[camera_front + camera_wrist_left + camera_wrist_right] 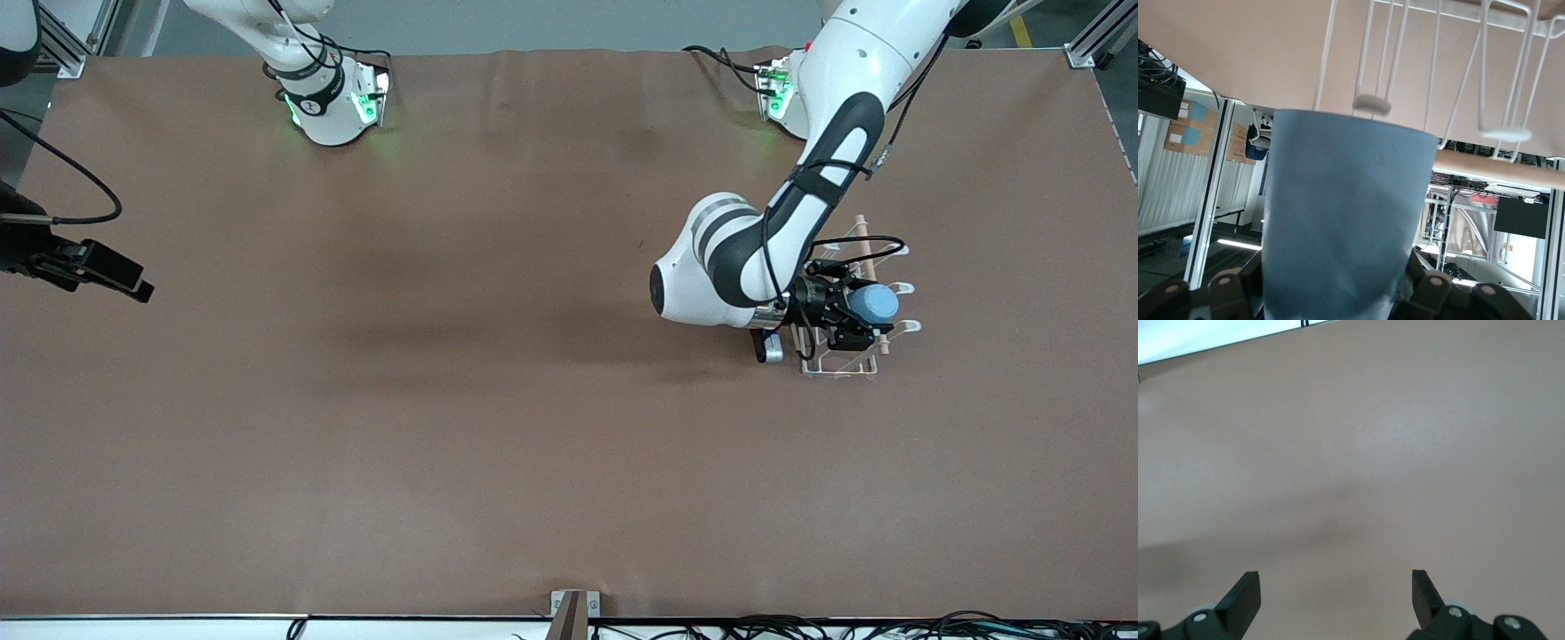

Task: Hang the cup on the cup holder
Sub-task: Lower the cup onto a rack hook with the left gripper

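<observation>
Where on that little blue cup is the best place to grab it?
Around its plain tapered side wall, as the left gripper does now: the cup has no handle. Coming from its closed end keeps the mouth free for the cup holder prongs.

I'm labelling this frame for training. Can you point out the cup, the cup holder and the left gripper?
cup (876, 303): front view, on its light blue side wall.
cup holder (909, 326): front view, on a white wire prong tip.
left gripper (855, 322): front view, between its fingertips, closed on the cup.

Count — one cup (874, 304), one cup holder (853, 356), two claws: left claw (855, 314), right claw (133, 283) — one counter (444, 400).
</observation>
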